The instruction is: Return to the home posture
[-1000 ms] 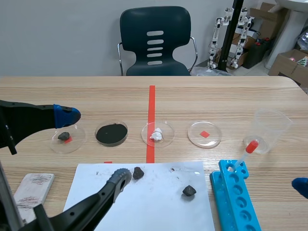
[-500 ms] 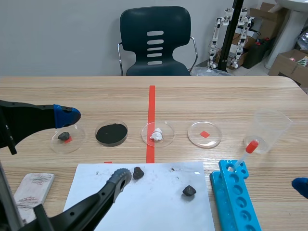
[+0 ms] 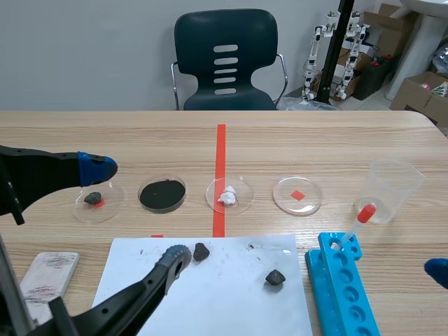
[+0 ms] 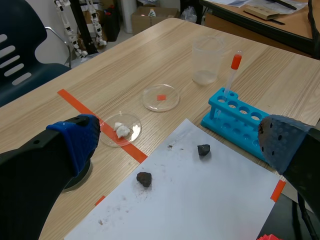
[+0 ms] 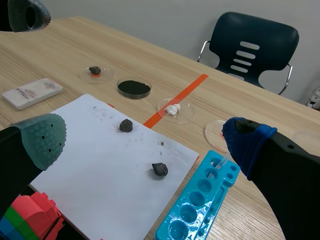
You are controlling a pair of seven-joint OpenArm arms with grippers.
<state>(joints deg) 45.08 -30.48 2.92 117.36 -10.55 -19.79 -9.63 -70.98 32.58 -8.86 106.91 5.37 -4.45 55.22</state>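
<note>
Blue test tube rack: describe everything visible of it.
The test tube rack is bright blue, plastic-looking, a long block with two rows of round holes. It lies flat on the table beside the right edge of the white paper. A red-bulbed pipette leans in a far-end hole; the others look empty.

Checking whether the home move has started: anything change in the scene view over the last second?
No visible change. The left gripper and right gripper sit where they were, both open and empty. The white paper sheet, the two dark lumps on it, the blue plastic tube rack and the red-bulbed pipette have not shifted.
</note>
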